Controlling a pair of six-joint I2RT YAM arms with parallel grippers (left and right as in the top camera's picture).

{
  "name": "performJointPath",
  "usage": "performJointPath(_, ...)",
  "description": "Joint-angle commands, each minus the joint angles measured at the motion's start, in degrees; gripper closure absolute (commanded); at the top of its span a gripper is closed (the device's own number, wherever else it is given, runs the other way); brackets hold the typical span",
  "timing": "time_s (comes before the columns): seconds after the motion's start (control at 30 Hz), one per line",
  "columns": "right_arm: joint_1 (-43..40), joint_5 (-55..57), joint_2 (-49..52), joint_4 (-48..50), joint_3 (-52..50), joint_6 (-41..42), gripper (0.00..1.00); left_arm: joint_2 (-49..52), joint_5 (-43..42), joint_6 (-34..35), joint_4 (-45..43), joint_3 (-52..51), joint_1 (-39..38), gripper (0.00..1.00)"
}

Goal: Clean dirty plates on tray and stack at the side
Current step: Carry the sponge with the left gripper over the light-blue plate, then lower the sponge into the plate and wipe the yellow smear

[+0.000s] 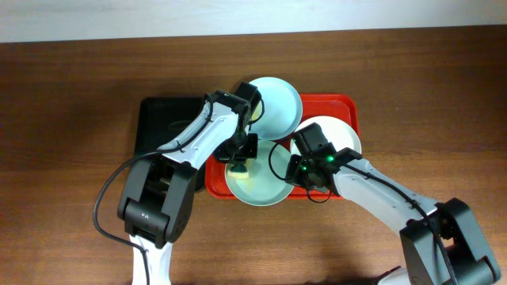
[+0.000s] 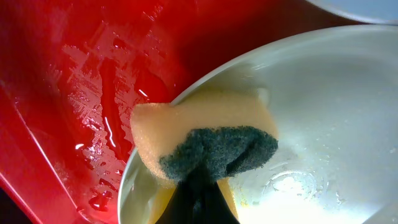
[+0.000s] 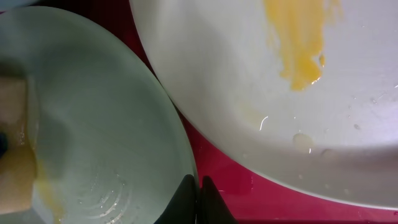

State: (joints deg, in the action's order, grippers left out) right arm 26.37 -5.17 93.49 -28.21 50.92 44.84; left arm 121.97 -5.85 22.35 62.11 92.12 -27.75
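Note:
The red tray (image 1: 349,103) holds three plates. A mint-blue plate (image 1: 275,101) lies at its back. A white plate (image 1: 342,136) with a yellow smear (image 3: 300,45) lies at the right. A pale mint plate (image 1: 261,188) lies at the front, overhanging the tray's front rim. My left gripper (image 1: 238,162) is shut on a yellow sponge with a dark scouring face (image 2: 205,134), pressed on the front plate (image 2: 336,112) near its rim. My right gripper (image 1: 299,169) is shut on that plate's right rim (image 3: 198,186). Yellowish residue shows on the plate beside the sponge.
A smaller black tray (image 1: 165,127) lies left of the red tray, partly under my left arm. The red tray's floor (image 2: 74,81) is wet with droplets. The white plate (image 3: 249,81) sits close beside the gripped plate (image 3: 99,124). Wooden table surrounds the trays.

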Motion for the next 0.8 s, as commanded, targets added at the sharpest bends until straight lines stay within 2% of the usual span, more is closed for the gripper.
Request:
performJointPath(0.0, 0.3, 2.0, 0.7, -0.1, -0.5, 0.7, 0.96, 1.8, -0.4, 1.0, -0.8, 0.4, -0.2, 1.0)
performJointPath(0.77, 0.3, 2.0, 0.7, -0.5, -0.5, 0.7, 0.96, 3.7, 0.6, 1.3, -4.6, -5.2, -0.7, 1.0)
